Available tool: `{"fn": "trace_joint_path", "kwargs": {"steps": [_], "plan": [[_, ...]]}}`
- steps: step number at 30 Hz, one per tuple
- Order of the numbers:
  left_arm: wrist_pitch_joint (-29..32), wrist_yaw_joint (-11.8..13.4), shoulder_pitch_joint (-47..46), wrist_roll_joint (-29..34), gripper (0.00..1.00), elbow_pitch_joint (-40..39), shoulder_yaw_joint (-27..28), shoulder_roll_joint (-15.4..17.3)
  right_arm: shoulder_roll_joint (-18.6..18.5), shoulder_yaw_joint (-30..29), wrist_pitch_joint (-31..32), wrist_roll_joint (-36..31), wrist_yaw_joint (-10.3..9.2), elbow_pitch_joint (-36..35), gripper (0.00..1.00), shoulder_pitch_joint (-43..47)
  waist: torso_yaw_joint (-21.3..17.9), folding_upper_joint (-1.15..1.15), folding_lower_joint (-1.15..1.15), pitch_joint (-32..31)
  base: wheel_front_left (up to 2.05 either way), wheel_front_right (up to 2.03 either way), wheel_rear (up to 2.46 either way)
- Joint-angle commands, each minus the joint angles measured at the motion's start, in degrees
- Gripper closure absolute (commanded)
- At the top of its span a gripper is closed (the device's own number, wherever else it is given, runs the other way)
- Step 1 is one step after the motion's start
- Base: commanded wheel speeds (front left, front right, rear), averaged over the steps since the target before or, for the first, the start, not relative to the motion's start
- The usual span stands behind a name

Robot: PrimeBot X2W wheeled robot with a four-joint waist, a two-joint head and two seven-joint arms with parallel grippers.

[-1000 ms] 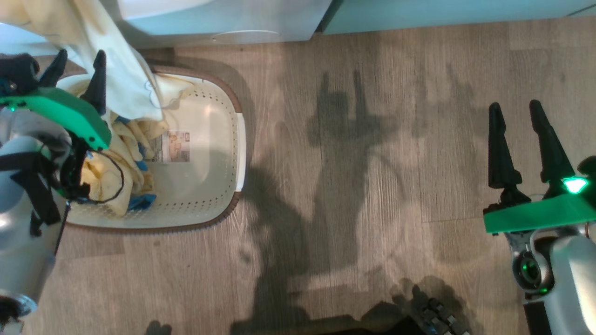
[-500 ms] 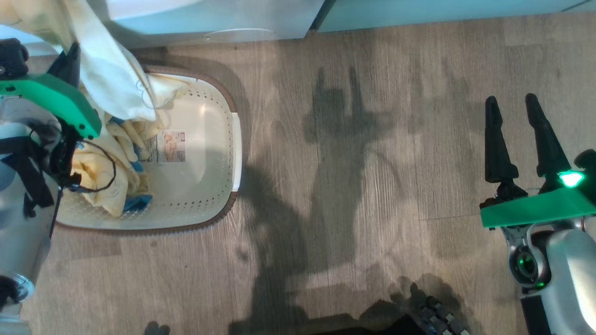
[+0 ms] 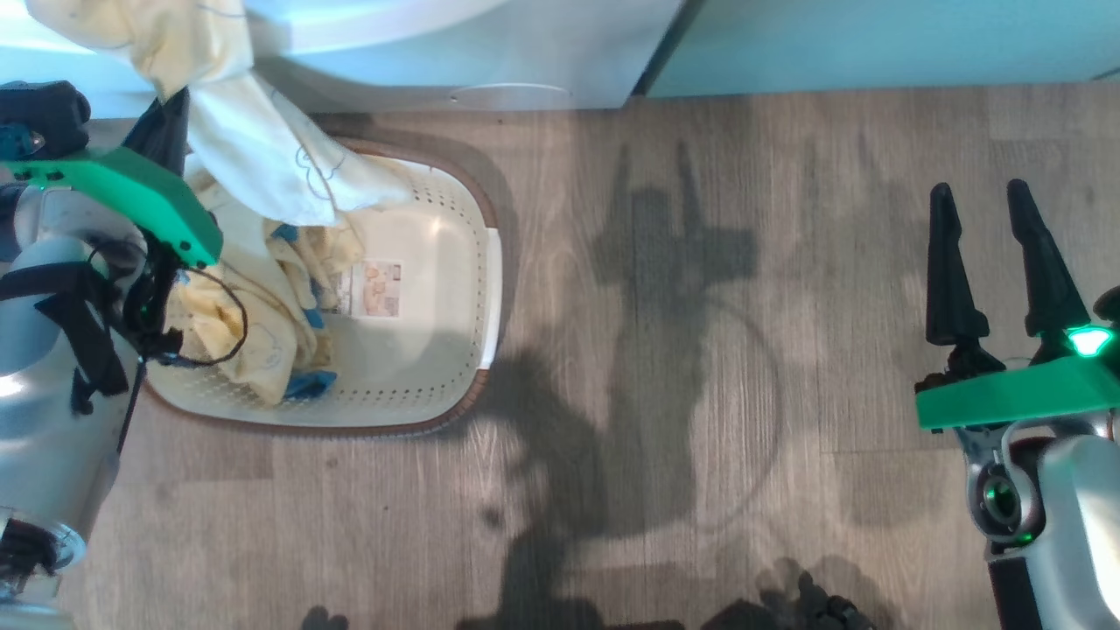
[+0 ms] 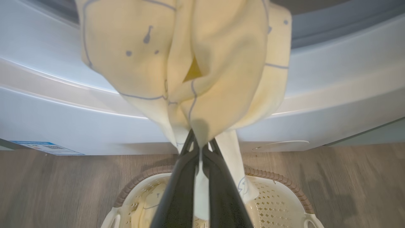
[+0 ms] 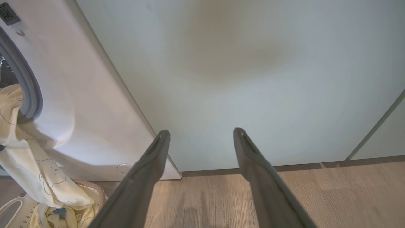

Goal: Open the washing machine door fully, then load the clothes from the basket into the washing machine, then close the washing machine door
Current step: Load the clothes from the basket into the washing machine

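Our left gripper [image 4: 200, 144] is pinched tight on a fold of a pale yellow garment [image 4: 202, 63], with a strip of the cloth running down between the two dark fingers. Our right gripper [image 3: 978, 188] stands spread and empty, well apart over the wooden floor [image 3: 700, 350].

The held garment hangs against the front of the washing machine [image 4: 63, 110]. Its upper end reaches the grey rubber ring [image 5: 30, 91] and its tail drops into the basket [image 3: 492, 262] just below. We judge the grip narrow: thin cloth in a small fold could slide out under its own weight. The trailing tail could catch the basket's rim or drag the other clothes [image 3: 236, 332] along. The rubber ring could hold the cloth back, so that part slumps out again.

The garment is soft, limp and creased, with fine blue line drawings. The basket is hard cream plastic, a rounded rectangle with perforated walls, a woven-looking brown rim and a paper label [image 3: 376, 287] on its bottom. The machine front is smooth, white and gently curved.
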Motion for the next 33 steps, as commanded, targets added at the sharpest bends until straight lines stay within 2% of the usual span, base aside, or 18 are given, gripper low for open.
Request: {"fn": "trace_joint_path", "kwargs": {"steps": [1, 8, 15, 21, 25, 33], "plan": [[-0.47, -0.4, 0.19, -0.58, 1.0, -2.33, 2.02, 3.1, -0.2, 0.62, -0.38, -0.33, -0.16, -1.62, 0.0, 1.87, 0.83, 0.0, 0.0, -0.91, 0.0, 0.0, 0.0], [3.54, 0.69, 0.59, -0.71, 1.0, -9.79, 2.17, 6.42, -0.17, 0.83, -0.33, -0.19, -0.16, -1.26, 0.0, 2.59, 1.55, 0.0, 0.0, -2.3, 0.0, 0.0, 0.0], [10.95, 3.49, 0.13, -1.25, 1.0, -21.83, 3.55, 11.61, -0.1, 1.8, -0.35, 0.78, -0.16, -0.83, 0.0, 2.47, 0.68, 0.0, 0.0, -2.38, 0.0, 0.0, 0.0], [18.04, 5.61, -3.75, -0.42, 1.0, -30.04, 3.94, 15.83, -0.04, 2.37, -0.37, 1.88, -0.16, -0.81, 0.0, 1.66, -0.85, 0.0, 0.0, -1.04, 0.0, 0.0, 0.0], [22.17, 5.76, -7.54, -0.29, 1.0, -30.27, 4.06, 17.99, -0.02, 3.15, -0.38, 2.99, -0.16, -0.96, 0.0, 0.82, -2.6, 0.0, 0.0, 0.14, 0.0, 0.0, 0.0], [27.14, 5.36, -16.11, 1.28, 1.0, -24.92, 3.81, 21.54, 0.0, 4.67, -0.38, 6.02, -0.16, -1.31, 0.0, -0.74, -6.7, 0.0, 0.0, 3.42, 0.0, 0.0, 0.0]]}}
